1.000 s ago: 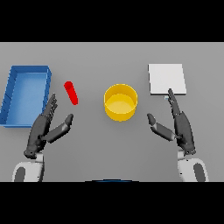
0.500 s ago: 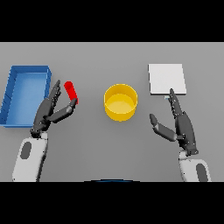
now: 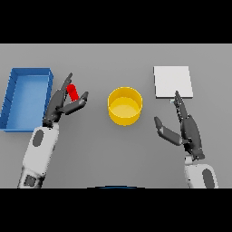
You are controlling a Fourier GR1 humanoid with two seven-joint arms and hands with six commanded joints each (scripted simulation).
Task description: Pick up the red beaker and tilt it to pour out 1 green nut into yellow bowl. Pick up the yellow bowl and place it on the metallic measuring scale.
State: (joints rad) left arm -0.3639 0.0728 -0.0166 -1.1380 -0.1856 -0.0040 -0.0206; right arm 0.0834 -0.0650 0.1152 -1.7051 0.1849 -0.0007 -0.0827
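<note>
Left robot hand point(image 3: 61, 105) spread wide around red beaker point(image 3: 72, 92), not closed; right robot hand point(image 3: 186, 129) open, idle

Left hand point(image 3: 61, 105) fingers point(image 3: 64, 86) around red beaker point(image 3: 72, 92) (yellow bowl point(image 3: 124, 105) beside).

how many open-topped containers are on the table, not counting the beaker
2: the blue tray at the table's far left, and the yellow bowl in the middle. None seem hidden.
</note>
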